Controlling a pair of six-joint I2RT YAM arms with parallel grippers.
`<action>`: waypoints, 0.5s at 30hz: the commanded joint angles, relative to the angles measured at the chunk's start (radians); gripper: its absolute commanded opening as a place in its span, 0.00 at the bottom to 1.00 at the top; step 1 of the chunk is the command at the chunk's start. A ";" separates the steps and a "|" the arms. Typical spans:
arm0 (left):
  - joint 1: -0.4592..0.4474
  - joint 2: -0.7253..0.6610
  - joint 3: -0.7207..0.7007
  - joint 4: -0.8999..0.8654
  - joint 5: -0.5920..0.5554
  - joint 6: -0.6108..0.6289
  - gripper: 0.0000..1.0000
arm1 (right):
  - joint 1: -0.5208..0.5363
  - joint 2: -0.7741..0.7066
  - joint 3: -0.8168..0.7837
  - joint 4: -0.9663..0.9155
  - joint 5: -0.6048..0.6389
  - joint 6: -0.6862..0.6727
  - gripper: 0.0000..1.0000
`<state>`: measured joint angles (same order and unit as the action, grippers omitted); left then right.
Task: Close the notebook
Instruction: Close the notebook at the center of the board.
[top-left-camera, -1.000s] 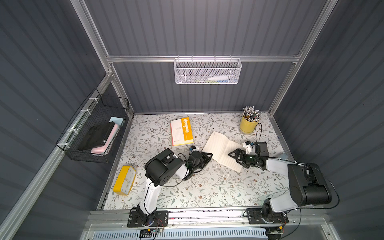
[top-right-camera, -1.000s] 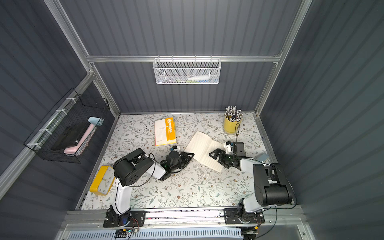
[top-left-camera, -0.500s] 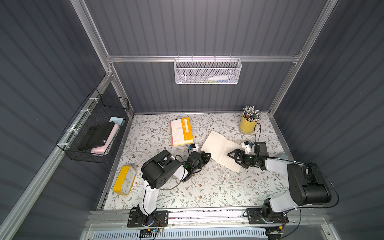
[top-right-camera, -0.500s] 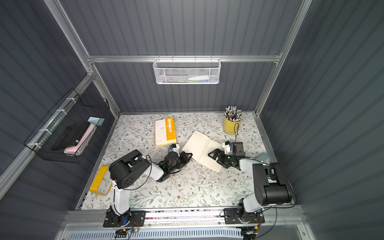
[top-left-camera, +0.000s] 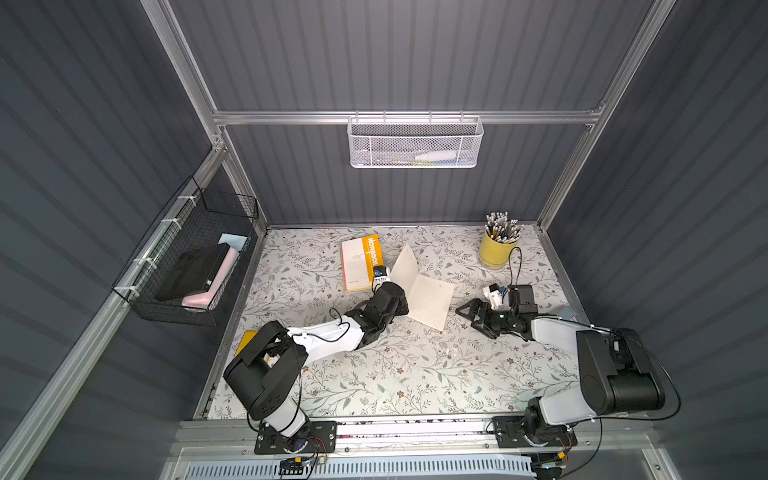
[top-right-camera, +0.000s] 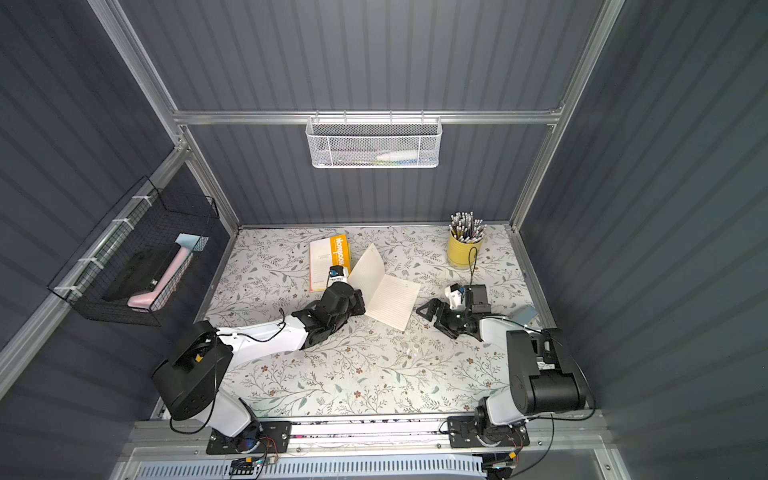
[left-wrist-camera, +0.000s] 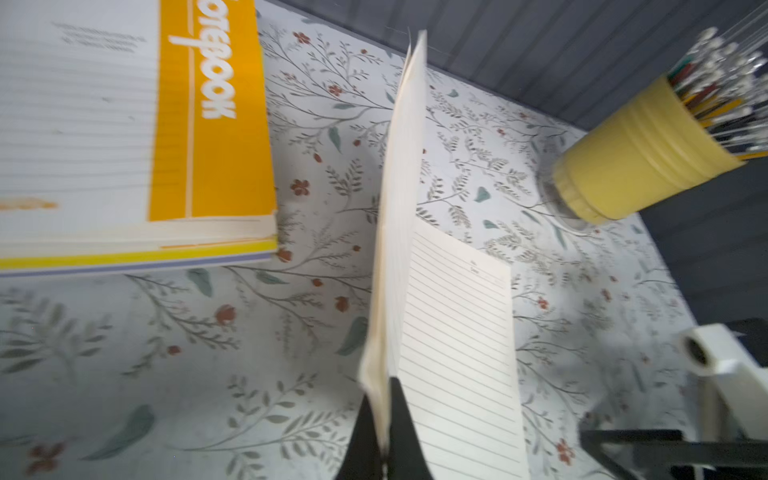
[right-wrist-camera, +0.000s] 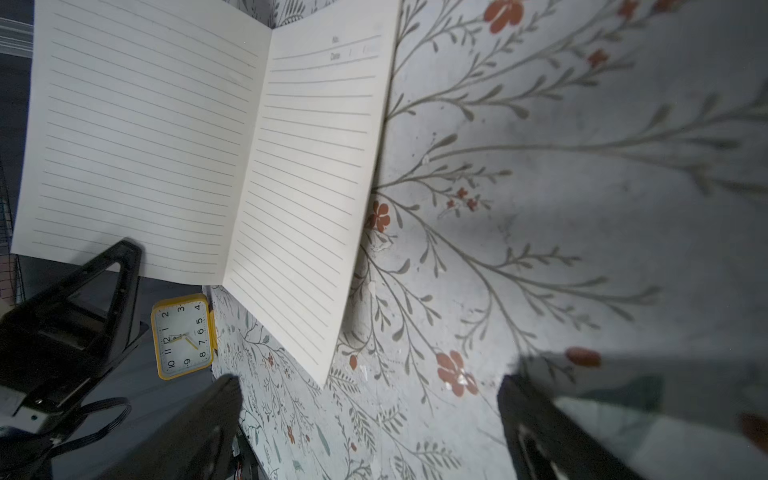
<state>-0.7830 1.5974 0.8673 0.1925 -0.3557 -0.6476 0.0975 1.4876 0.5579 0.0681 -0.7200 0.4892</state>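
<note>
Gripping: the left gripper (left-wrist-camera: 384, 409) is clenched on the near edge of the open notebook's (top-left-camera: 430, 299) left leaf, with one black finger on each face of the paper.
Open notebook: thin and lined, it sits mid-table. Its left leaf (top-left-camera: 405, 264) stands almost upright and its right leaf lies flat.
Right gripper (right-wrist-camera: 370, 386): released, with its jaws spread wide above the floral table (top-left-camera: 415, 374), near the flat leaf's outer edge but not touching it.
Pencil cup (top-left-camera: 494, 253): yellow and ribbed, it stands at the back right corner, packed with upright pencils (top-left-camera: 503, 224).
White mesh basket (top-left-camera: 413, 143): hung on the back-wall rail, it holds a pale item whose kind is unclear.
Black wire basket (top-left-camera: 187, 266): on the left wall, it holds a flat black case, a pink item alongside it and a pale blue card at the far end.
Closed notebook (top-left-camera: 361, 262): yellow and white, it lies flat just left of the raised leaf, apart from it.
Clock (right-wrist-camera: 183, 336): yellow, it sits at the table's front left edge, partly hidden by the left arm in both top views.
Edges: the flat leaf's free edge faces the right gripper, and the raised leaf's top edge points toward the back wall.
Open room: bare floral surface stretches from the notebook to the front rail, between the two arms.
</note>
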 joint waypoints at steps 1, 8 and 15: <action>0.005 -0.054 0.033 -0.230 -0.182 0.175 0.00 | 0.001 -0.021 0.032 -0.039 0.008 0.001 0.99; -0.007 -0.101 -0.028 -0.174 -0.160 0.350 0.00 | 0.032 -0.024 0.086 -0.048 0.010 0.023 0.99; -0.066 -0.093 -0.080 -0.070 -0.087 0.463 0.01 | 0.114 -0.002 0.186 -0.053 0.028 0.065 0.99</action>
<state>-0.8204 1.5208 0.8047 0.0746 -0.4778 -0.2790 0.1856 1.4811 0.7010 0.0265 -0.7059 0.5312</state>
